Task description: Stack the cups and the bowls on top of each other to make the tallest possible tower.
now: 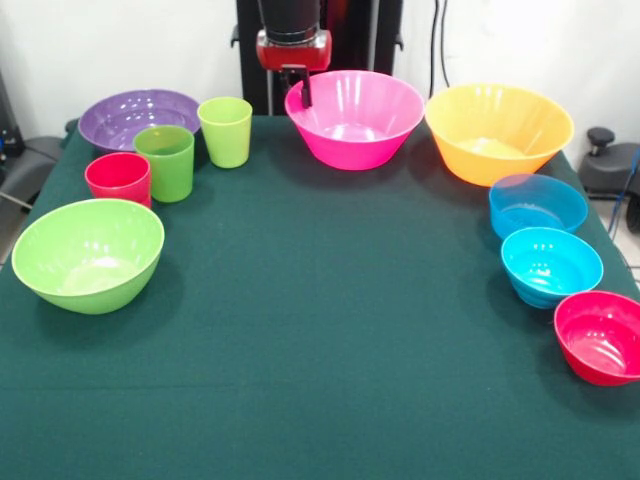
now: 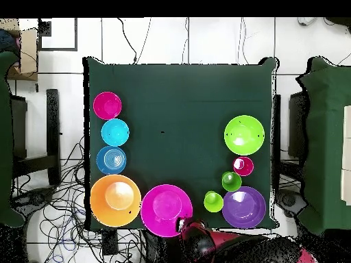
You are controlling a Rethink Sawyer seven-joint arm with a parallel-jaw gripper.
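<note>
My gripper (image 1: 300,90) hangs at the near-robot rim of the large pink bowl (image 1: 355,118), at its left edge in the front view; in the overhead view the gripper (image 2: 182,224) is at that bowl's (image 2: 166,209) lower right rim. Nothing is stacked. The red cup (image 1: 118,177), green cup (image 1: 165,160) and lime cup (image 1: 226,130) stand upright in a diagonal row at the left. The purple bowl (image 1: 135,115) is behind them and the large lime bowl (image 1: 88,252) in front. The orange bowl (image 1: 498,130), blue bowl (image 1: 538,205), turquoise bowl (image 1: 551,265) and small red bowl (image 1: 600,337) line the right side.
The dark green table cloth (image 1: 320,330) covers the whole table. The bowls and cups sit along its left, right and robot-side edges. Cables lie on the floor (image 2: 62,226) around the table.
</note>
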